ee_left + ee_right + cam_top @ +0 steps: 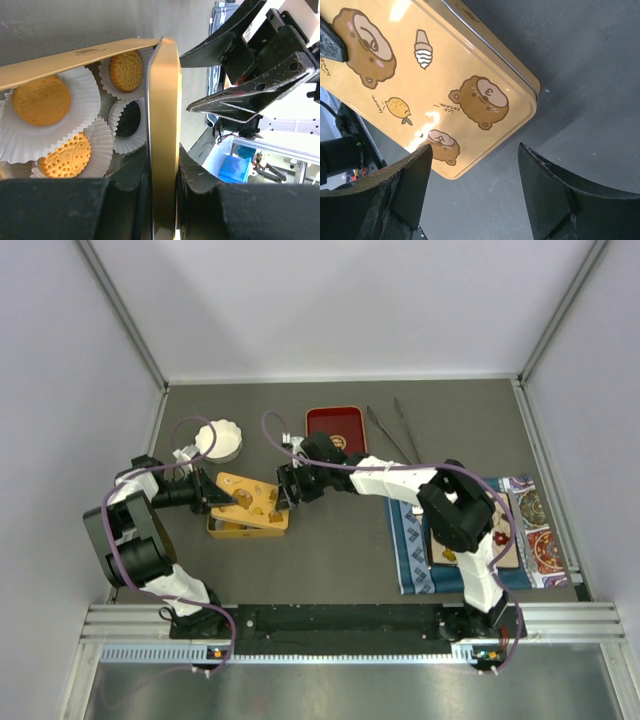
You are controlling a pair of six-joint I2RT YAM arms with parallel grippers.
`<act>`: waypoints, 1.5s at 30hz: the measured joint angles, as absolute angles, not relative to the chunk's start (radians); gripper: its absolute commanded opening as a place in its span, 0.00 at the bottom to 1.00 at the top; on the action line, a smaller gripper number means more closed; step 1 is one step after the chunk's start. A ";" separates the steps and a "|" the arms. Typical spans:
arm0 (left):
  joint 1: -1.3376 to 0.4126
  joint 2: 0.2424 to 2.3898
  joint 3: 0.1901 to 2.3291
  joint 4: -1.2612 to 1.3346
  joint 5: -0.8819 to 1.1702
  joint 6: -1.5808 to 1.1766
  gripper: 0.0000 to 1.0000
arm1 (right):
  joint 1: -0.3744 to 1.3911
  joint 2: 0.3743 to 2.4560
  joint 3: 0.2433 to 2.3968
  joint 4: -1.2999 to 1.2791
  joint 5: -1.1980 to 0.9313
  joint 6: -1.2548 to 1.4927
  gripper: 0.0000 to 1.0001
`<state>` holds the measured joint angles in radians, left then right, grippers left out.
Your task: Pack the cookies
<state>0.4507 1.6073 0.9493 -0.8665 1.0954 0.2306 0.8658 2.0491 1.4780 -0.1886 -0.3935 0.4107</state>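
Cookies (41, 100) in paper cups (88, 84) beside lid (163, 125) edge, left-wrist view only

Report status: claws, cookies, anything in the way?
Left claw shut on lid. Right claw open by lid. Four cookies in paper cups in tin. Lid tilted, not seated.

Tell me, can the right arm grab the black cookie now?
Probably not. The lid, held by the left gripper, stands between the open right gripper and the black cookie.

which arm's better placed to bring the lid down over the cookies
Left: left gripper is shut on the lid beside the cookies; right gripper is open at the lid's corner, gripping nothing.
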 measured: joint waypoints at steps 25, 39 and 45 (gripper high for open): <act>0.451 1.599 0.940 -0.857 1.100 0.230 0.01 | 0.849 2.118 1.469 -0.104 -0.547 0.537 0.69; 0.458 1.599 0.940 -0.856 1.101 0.230 0.29 | 0.849 2.124 1.503 -0.127 -0.548 0.543 0.67; 0.462 1.599 0.940 -0.836 1.056 0.238 0.42 | 0.849 2.126 1.509 -0.127 -0.548 0.543 0.67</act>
